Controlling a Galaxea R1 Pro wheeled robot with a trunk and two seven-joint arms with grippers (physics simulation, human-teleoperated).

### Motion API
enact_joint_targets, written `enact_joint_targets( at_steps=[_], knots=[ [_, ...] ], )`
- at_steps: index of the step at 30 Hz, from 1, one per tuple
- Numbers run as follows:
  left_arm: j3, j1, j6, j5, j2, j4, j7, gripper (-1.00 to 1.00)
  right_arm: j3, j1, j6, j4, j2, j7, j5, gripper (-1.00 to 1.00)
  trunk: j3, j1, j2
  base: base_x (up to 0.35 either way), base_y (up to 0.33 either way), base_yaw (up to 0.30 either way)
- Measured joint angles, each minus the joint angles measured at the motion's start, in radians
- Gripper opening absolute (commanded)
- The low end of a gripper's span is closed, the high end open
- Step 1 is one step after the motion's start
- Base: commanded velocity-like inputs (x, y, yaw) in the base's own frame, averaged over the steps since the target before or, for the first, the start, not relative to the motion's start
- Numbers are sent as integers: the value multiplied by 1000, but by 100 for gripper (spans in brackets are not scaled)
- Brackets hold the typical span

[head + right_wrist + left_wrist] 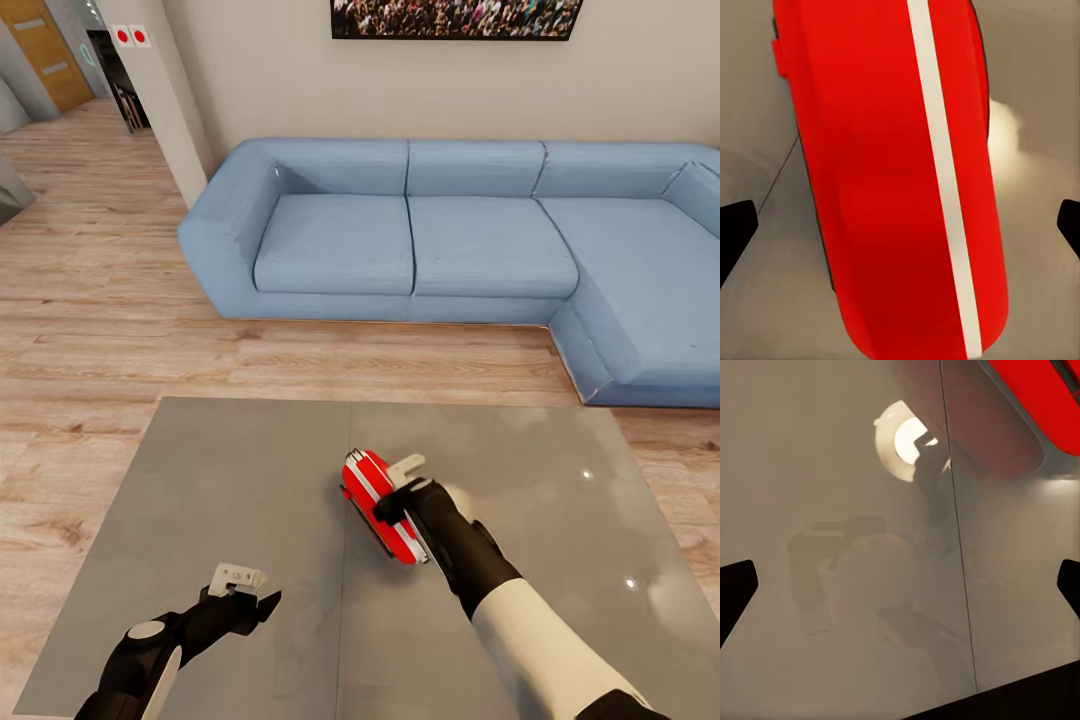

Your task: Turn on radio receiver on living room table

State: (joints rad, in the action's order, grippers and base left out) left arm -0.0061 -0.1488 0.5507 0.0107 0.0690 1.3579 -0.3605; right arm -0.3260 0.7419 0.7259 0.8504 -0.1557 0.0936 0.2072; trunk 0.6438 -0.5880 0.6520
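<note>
Radio receiver (380, 505) stood on edge near centre of the grey surface (200, 500), long axis running 11 to 5 o'clock. Right arm reached in from 5 o'clock, forearm slanted down, right pincer (408, 482) fingers apart (tips wide in the wrist view) right over the radio. Left arm bent low at 7 o'clock, left pincer (243, 590) apart, above bare surface. Blue sofa (450, 240) at 12.

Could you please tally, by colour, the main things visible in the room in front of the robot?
Red: 1, the small red radio receiver with a white band.
Light blue: 1, the L-shaped fabric sofa.
Grey: 1, the low glossy table.
Dark-framed: 1, the crowd photo on the wall.
Total: 4
</note>
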Motion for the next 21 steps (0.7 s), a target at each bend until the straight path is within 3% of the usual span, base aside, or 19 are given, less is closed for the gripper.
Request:
enact_joint_targets(
  at_steps=[14,21],
  knots=[
    [0,0,0,0,0,-1,0,100,1,1,-12,-20,2,0,0,100,0,0,0,0,0,0],
    [0,0,0,0,1,-1,0,100,3,10,-54,-81,6,0,0,100,0,0,0,0,0,0]
  ],
)
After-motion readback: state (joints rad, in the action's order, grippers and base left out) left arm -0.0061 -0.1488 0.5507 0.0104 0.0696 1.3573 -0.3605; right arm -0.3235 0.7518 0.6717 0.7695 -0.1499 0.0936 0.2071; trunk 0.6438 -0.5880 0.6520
